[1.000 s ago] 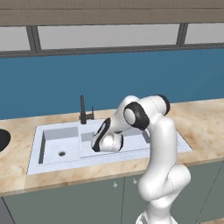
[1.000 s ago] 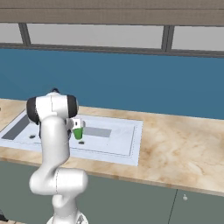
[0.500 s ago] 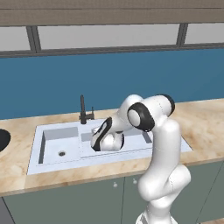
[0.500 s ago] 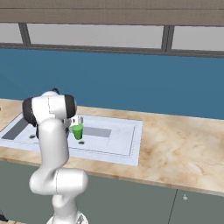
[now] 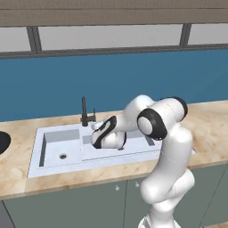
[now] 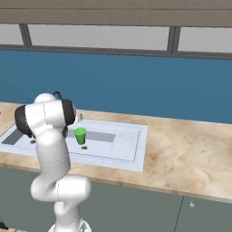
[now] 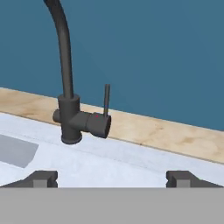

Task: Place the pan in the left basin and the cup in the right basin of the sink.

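Observation:
The green cup stands upright on the floor of the right basin, with nothing touching it. At the counter's far left lies the black pan, cut off by the picture's edge. The left basin holds nothing. My gripper hovers over the sink near the divider and faces the black faucet. It is open, its two fingertips wide apart with nothing between them.
The slim black faucet rises from the sink's back rim, just beyond my hand. A blue wall closes the back of the counter. Bare marble counter stretches to the right of the sink.
My hand has drawn back from the cup and swung left toward the faucet. The cup stays upright in the right basin.

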